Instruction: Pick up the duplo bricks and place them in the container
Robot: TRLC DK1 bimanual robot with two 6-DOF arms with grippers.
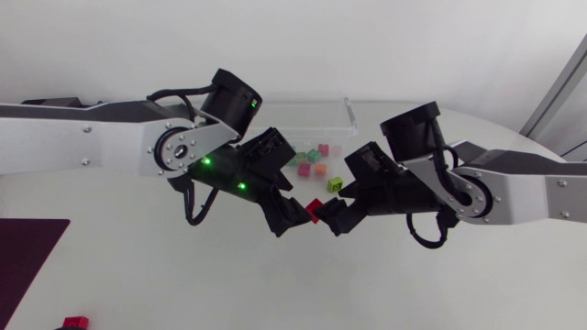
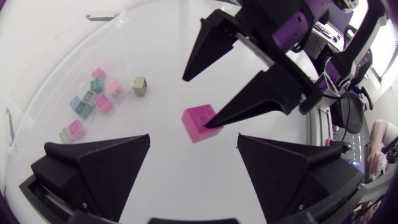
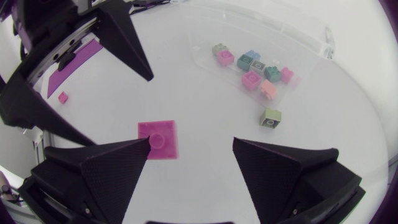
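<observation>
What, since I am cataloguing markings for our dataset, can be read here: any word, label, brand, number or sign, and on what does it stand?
No text can be read in any view.
Pink brick: plain faces. Any lettering on its stud is too small to tell.
Small bricks in the container: too small to show any marking.
Container: clear walls, no label visible.

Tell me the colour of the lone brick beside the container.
Yellow-green; the brick shows best in the right wrist view.
</observation>
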